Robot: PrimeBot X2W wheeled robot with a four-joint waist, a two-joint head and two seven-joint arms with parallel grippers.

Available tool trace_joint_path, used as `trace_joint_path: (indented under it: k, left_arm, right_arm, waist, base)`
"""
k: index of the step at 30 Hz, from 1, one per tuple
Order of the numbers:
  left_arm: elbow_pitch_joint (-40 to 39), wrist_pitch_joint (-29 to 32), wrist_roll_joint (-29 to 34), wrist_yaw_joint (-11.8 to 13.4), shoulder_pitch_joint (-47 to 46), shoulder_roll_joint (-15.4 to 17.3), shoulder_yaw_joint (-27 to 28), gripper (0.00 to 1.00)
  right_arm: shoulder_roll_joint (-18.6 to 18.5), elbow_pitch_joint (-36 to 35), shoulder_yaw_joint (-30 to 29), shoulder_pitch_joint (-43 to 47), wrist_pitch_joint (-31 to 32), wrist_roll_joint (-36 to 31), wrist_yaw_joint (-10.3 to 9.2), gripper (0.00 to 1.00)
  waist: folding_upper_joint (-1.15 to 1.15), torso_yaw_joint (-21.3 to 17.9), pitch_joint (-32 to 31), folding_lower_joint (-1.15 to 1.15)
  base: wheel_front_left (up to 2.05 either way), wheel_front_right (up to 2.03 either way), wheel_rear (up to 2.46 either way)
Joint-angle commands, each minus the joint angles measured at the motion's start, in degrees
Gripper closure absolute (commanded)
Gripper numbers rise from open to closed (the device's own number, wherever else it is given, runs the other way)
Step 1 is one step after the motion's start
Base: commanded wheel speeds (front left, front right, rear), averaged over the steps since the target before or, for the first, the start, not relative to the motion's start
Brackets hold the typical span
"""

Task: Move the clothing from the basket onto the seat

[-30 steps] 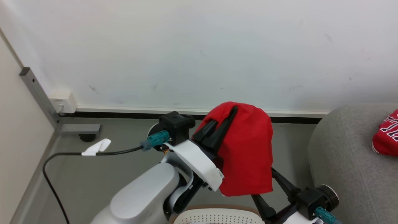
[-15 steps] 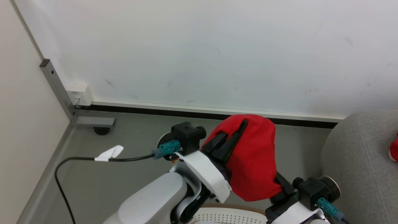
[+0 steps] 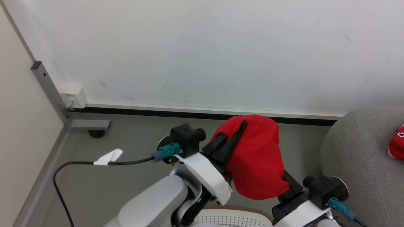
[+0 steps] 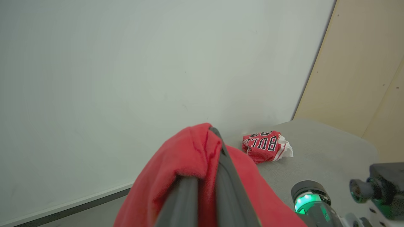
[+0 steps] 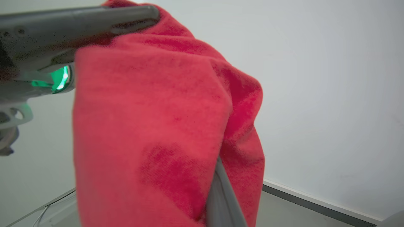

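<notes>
Standing at the back, a plain white wall (image 3: 202,47) is meeting a smooth grey floor (image 3: 126,145) along a dark skirting strip. At the right, the large light grey fabric sofa (image 3: 353,151) with rounded edges is carrying one crumpled red jersey with black-and-white block lettering (image 4: 263,145). This jersey is lying on the seat, well apart from both grippers.

At the bottom edge of the head view, the rounded white perforated plastic basket with a tan-brown rim (image 3: 240,209) is sitting just below the grippers. So little of it is showing that its contents cannot be told.

Above the basket, the plain red fabric garment (image 3: 258,160) is hanging in the air, clear of basket and sofa alike, and is draping like a hood over the left gripper (image 3: 235,130). That gripper is pointing up and to the right, its two long dark fingers clenched together on the cloth near its top fold. The right gripper (image 5: 217,183) is reaching up from the lower right and is clamping tight on the garment's lower part, its fingers mostly buried in the fabric.

A thin black cable (image 3: 132,161) carrying a white paper tag (image 3: 109,156) is running from a teal plug at the left wrist.

Counting:
- one sofa
- one basket
- two red garments, one held and one on the sofa
- two grippers, both gripping the same garment
- one cable
</notes>
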Motion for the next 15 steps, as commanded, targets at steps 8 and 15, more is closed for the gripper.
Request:
trace_joint_path:
  k: [8, 15]
  left_arm:
    - [1.1, 0.0, -0.6, -0.2, 2.1, 0.4, -1.2, 1.0]
    - [1.2, -0.2, -0.7, -0.3, 3.6, -0.5, -2.6, 0.0]
  right_arm:
    - [0.4, -2.4, -3.5, 0.6, 0.0, 2.6, -0.13, 1.0]
    - [-1.0, -4.5, -8.1, 0.0, 0.0, 4.0, -0.13, 1.0]
  waist:
    - [0.0, -3.1, -0.2, 0.0]
    - [0.0, -6.4, -0.1, 0.0]
  base:
    - [0.0, 0.0, 0.0]
    - [0.0, 0.0, 0.0]
